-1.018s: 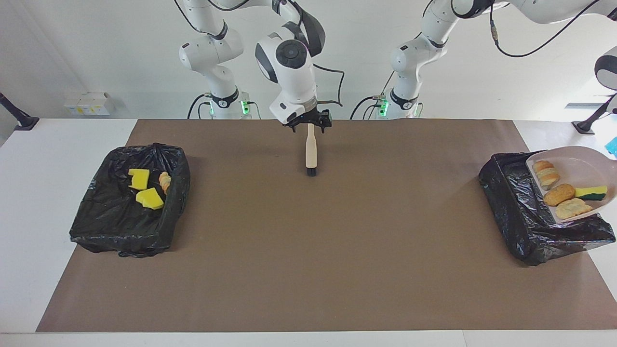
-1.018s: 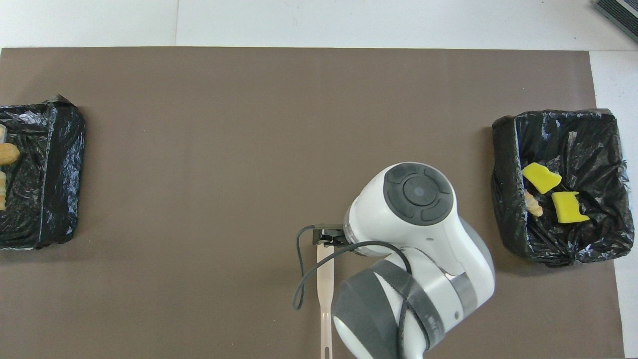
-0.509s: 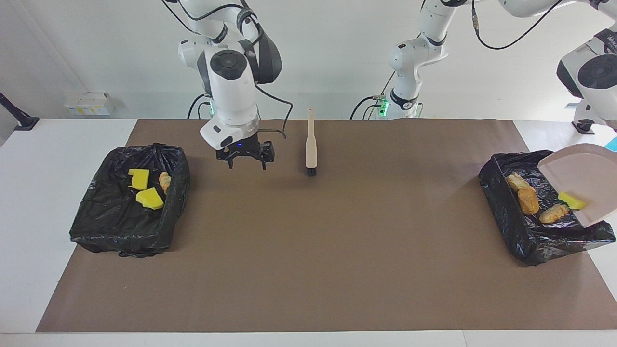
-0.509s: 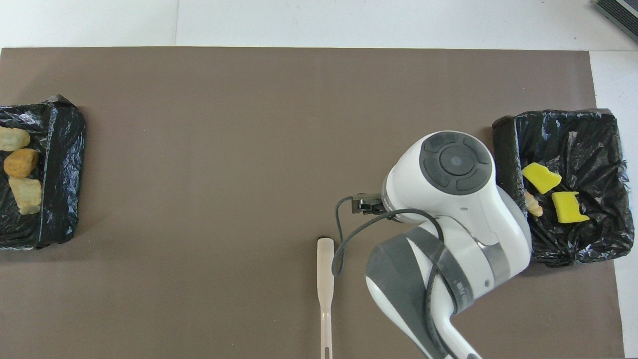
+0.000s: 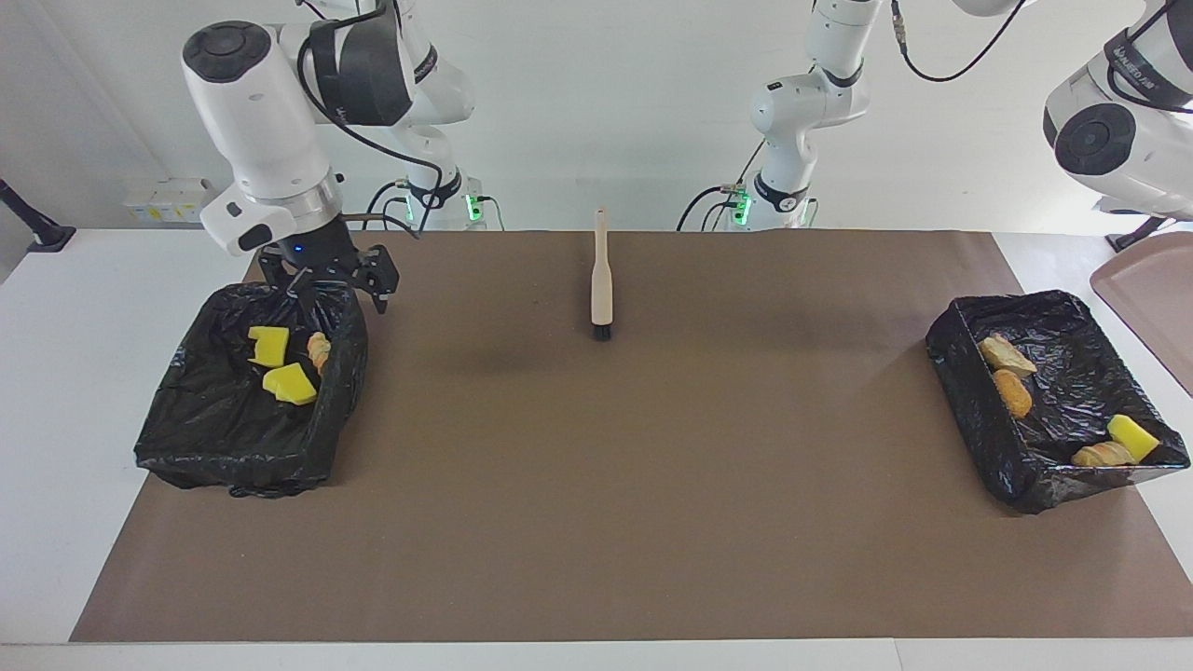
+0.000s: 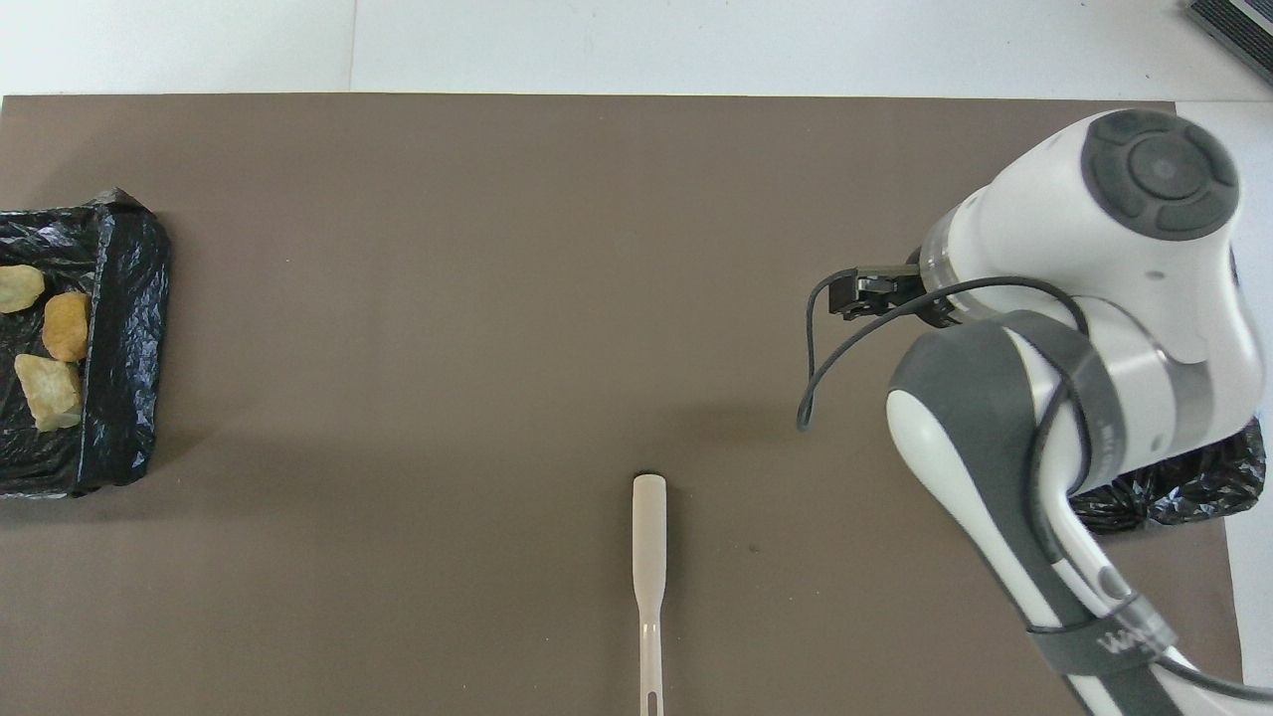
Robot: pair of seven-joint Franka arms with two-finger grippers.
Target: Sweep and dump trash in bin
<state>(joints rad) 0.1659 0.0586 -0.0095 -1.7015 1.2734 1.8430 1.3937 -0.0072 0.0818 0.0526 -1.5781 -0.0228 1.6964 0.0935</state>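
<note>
- We see the right gripper (image 5: 328,282) hanging over the edge of the black-lined bin (image 5: 168,438) at the right arm's end of the table, the edge nearest the robots. Its jaws stand wide and carry nothing.
- In that bin lies part of the trash: two yellow sponge chunks (image 5: 268,345) and one orange-brown piece (image 5: 320,350) against the wall facing the table's middle. From overhead the right arm covers nearly all of this bin.
- The second bin (image 5: 969,391), also lined in black, sits at the left arm's end. It holds three bread-like pieces (image 5: 1013,392) and a yellow sponge chunk (image 5: 1132,436), the chunk touching the bread piece farthest from the robots.
- We find no scrap on the brown mat (image 5: 652,522).
- The left gripper is outside both views and only the arm's upper joints show in the facing view. Its jaws are closed narrow, but we cannot tell on what.
- A slice of the beige dustpan (image 5: 1151,303) shows at the picture's edge, beside the second bin and tilted.
- The brush (image 5: 601,280) lies flat on the mat midway between the bins, apart from both grippers, its handle toward the robots and its dark bristles away from them.
- On writing: we see dark lettering on the left arm's casing and pale lettering on the right arm's grey band, both too small for us to read. The small boxes (image 5: 172,199) by the wall carry yellow labels we cannot read either.
</note>
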